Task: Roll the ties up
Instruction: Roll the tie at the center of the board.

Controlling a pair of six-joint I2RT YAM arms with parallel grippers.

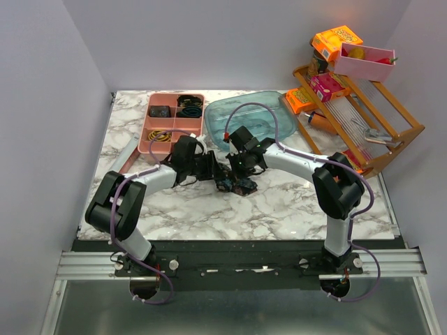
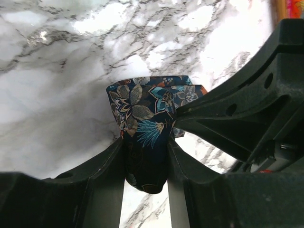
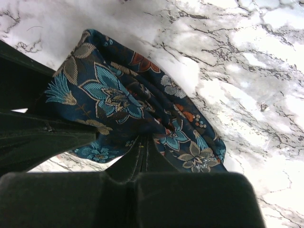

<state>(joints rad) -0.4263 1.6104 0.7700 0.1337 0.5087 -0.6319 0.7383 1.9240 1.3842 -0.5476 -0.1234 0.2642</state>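
A dark navy tie with an orange and pale-blue floral print [image 1: 236, 184] lies bunched and partly rolled on the marble table [image 1: 293, 202], between both grippers. My left gripper [image 1: 211, 171] is shut on it: in the left wrist view the tie [image 2: 142, 107] is pinched between the two fingers of the gripper [image 2: 145, 152]. My right gripper [image 1: 242, 167] is shut on a fold of the same tie [image 3: 114, 92], with the two fingers of the gripper [image 3: 142, 145] pressed together in the cloth. Each gripper's black body shows in the other's wrist view.
A pink compartment tray [image 1: 148, 125] with rolled dark items stands at the back left. A clear blue bin [image 1: 260, 115] is behind the grippers. A wooden rack [image 1: 391, 132] with snack boxes and a pink basket [image 1: 363, 61] stands at the back right.
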